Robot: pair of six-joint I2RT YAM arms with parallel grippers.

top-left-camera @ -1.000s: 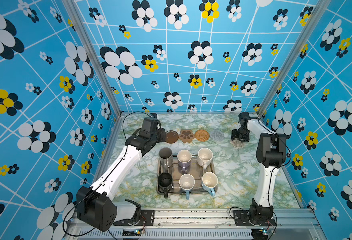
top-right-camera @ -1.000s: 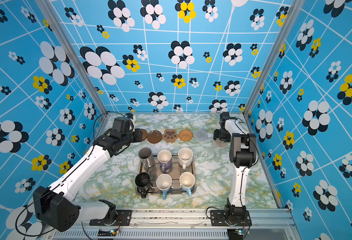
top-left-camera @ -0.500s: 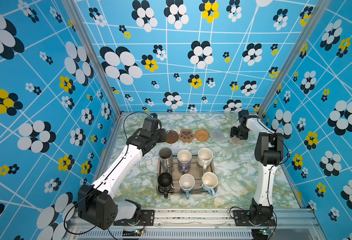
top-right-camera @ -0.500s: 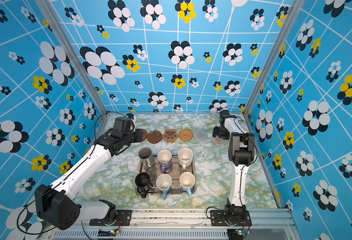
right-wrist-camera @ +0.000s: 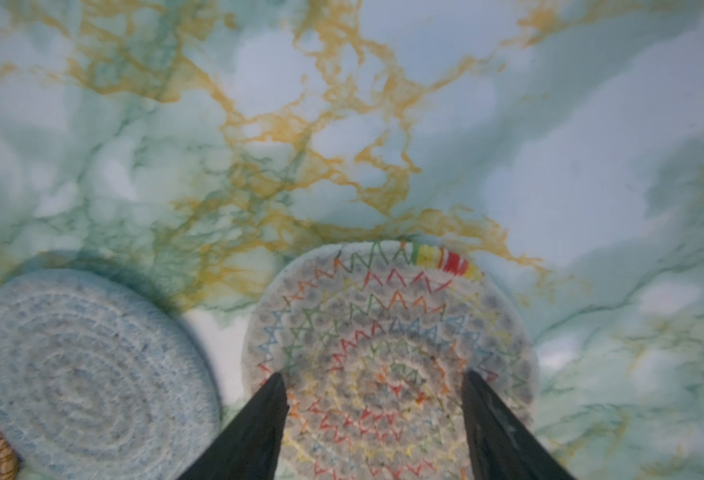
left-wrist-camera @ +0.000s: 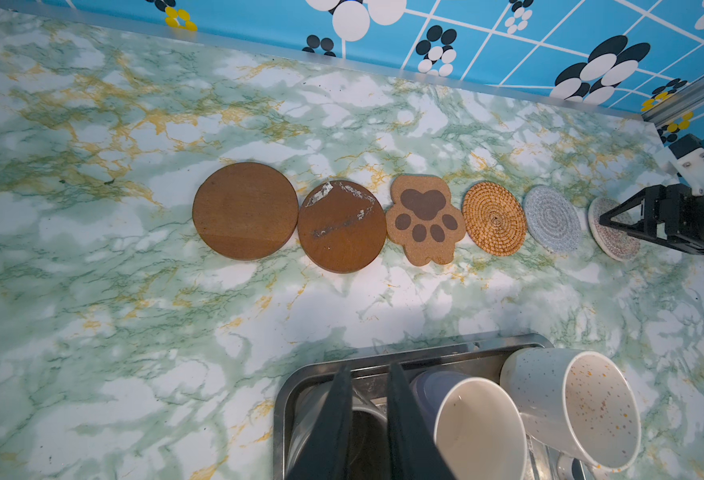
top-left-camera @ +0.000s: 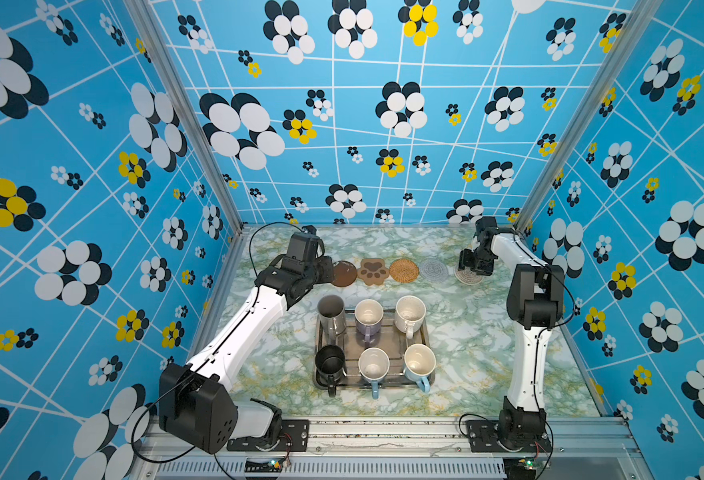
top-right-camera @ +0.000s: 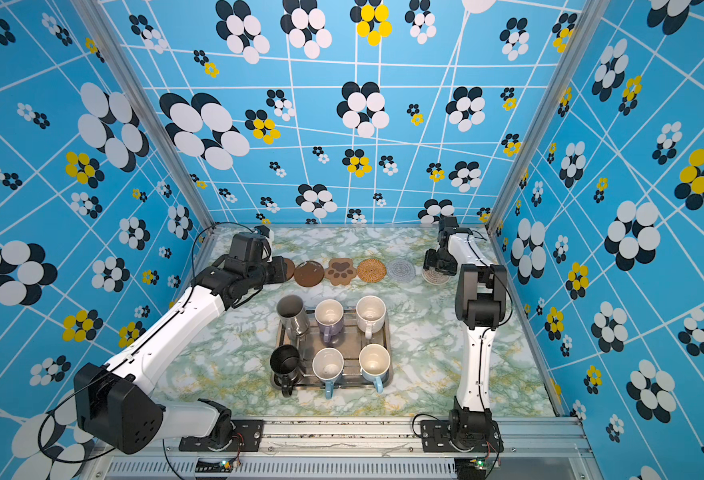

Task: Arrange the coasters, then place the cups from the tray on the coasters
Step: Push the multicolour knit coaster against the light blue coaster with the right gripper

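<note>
- while the right gripper (right-wrist-camera: 375, 376) hangs with jaws spread wide over the pale round rope coaster with rainbow zigzag stitching (right-wrist-camera: 383, 299), a dragging tip could snag the weave and shove it into the pale blue-grey round rope coaster (right-wrist-camera: 88, 374) beside it.
- left gripper (left-wrist-camera: 369, 365), fingers (left-wrist-camera: 335, 419) narrowly parted and pinching nothing, sits near the round brown wooden disc (left-wrist-camera: 245, 211); dropping there could skew the row.
- six cups (top-left-camera: 369, 318) crowd the rectangular silvery metal tray (left-wrist-camera: 425, 353); lifting one could tip its neighbour.

The paw-print coaster (left-wrist-camera: 425, 220) is tan, the rattan coaster (left-wrist-camera: 493, 218) golden, the table (left-wrist-camera: 134, 291) green-gold marbled.
</note>
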